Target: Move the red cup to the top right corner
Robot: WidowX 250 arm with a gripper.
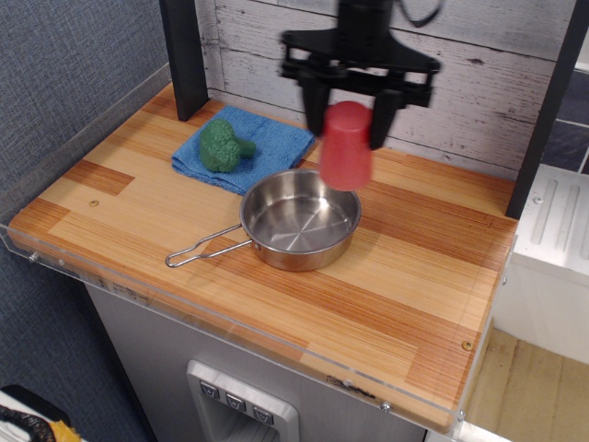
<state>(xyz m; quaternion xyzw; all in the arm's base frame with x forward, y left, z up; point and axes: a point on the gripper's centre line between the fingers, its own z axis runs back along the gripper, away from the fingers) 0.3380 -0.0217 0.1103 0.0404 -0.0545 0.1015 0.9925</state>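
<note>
The gripper [349, 109] clamps the red cup [345, 146], a plain tapered pink-red cup held upside down in the air

Open wooden tabletop [433, 276] is seen to the right of a round steel pan [300, 221], with the far right corner [479, 184] left bare.

The small red plastic cup [345, 147] is held aloft in the black gripper [353, 101], above the pan's far rim and clear of it. The back is closed off by a whitewashed plank wall [479, 83], and the right edge is flanked by a dark slanted post [548, 110]. The left rear is taken up by a folded blue cloth [244, 147] bearing a green broccoli-like piece [224, 145], beside a dark upright post [184, 55]. The pan's wire handle [207, 249] is stretched toward the front left.
</note>
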